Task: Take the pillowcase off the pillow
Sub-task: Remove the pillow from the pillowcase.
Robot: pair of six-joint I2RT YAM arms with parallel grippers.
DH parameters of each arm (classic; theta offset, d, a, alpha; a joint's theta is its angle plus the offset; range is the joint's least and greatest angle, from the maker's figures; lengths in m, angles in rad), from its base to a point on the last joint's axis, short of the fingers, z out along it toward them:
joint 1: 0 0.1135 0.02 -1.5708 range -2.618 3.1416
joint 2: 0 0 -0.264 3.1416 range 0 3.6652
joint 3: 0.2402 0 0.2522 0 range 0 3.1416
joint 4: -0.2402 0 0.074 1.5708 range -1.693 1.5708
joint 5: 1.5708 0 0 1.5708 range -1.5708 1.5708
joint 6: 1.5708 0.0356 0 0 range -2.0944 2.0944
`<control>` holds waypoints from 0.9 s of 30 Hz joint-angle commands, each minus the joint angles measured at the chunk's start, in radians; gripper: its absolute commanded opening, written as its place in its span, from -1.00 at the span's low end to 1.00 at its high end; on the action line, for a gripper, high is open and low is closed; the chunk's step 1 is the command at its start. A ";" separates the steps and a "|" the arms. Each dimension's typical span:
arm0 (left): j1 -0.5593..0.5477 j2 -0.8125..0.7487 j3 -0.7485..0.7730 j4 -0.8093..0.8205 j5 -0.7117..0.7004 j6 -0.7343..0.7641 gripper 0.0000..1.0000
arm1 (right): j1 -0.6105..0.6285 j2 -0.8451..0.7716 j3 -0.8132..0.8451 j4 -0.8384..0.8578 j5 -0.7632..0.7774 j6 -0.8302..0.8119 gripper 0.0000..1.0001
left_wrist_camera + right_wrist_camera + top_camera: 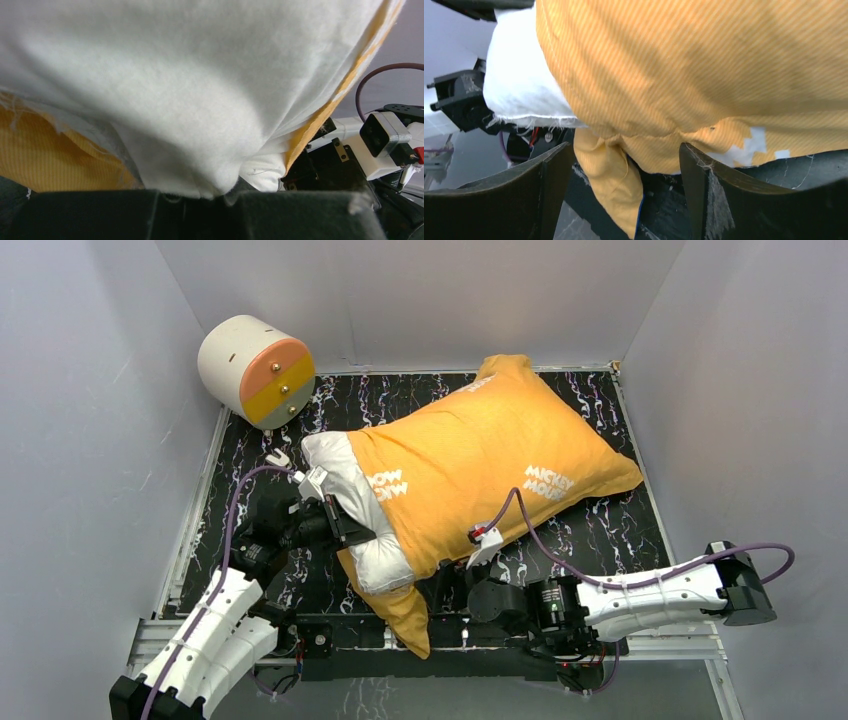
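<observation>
On the table (600,530), left jaws pinch the pillow (345,475) shut; right jaws gape around the pillowcase (480,455) edge.

You see the orange-yellow fabric pillowcase (490,455), white lettering up, lying diagonally across the black marbled table (620,530), with the plump white stuffed pillow (345,475) bulging from its open end nearer the table's left edge.
</observation>
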 commanded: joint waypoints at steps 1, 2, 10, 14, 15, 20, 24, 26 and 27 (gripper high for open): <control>-0.002 -0.012 0.067 0.055 0.018 -0.004 -1.00 | -0.002 0.042 0.009 0.194 0.097 -0.081 0.71; -0.002 -0.012 0.072 0.056 0.018 -0.007 -1.00 | -0.003 0.078 0.017 0.218 0.112 -0.093 0.71; -0.002 -0.015 0.174 -0.086 -0.087 0.064 -1.00 | -0.081 0.228 0.094 -0.073 0.335 0.162 -0.53; -0.001 -0.096 0.203 -0.245 -0.298 0.096 -1.00 | -0.126 0.149 0.091 -0.107 0.389 0.014 -0.94; -0.002 -0.109 0.206 -0.274 -0.349 0.099 -1.00 | -0.152 0.129 0.091 -0.107 0.386 -0.036 -0.95; -0.001 -0.120 0.244 -0.400 -0.446 0.133 -1.00 | -0.310 0.046 0.074 -0.178 0.423 -0.067 -0.97; -0.002 -0.130 0.262 -0.427 -0.457 0.137 -1.00 | -0.433 0.010 0.044 -0.163 0.354 -0.058 -0.91; -0.001 -0.133 0.261 -0.417 -0.437 0.139 -1.00 | -0.440 -0.007 0.032 -0.095 0.250 -0.135 -0.78; -0.001 -0.130 0.259 -0.405 -0.420 0.141 -1.00 | -0.440 -0.018 0.032 -0.061 0.183 -0.179 -0.69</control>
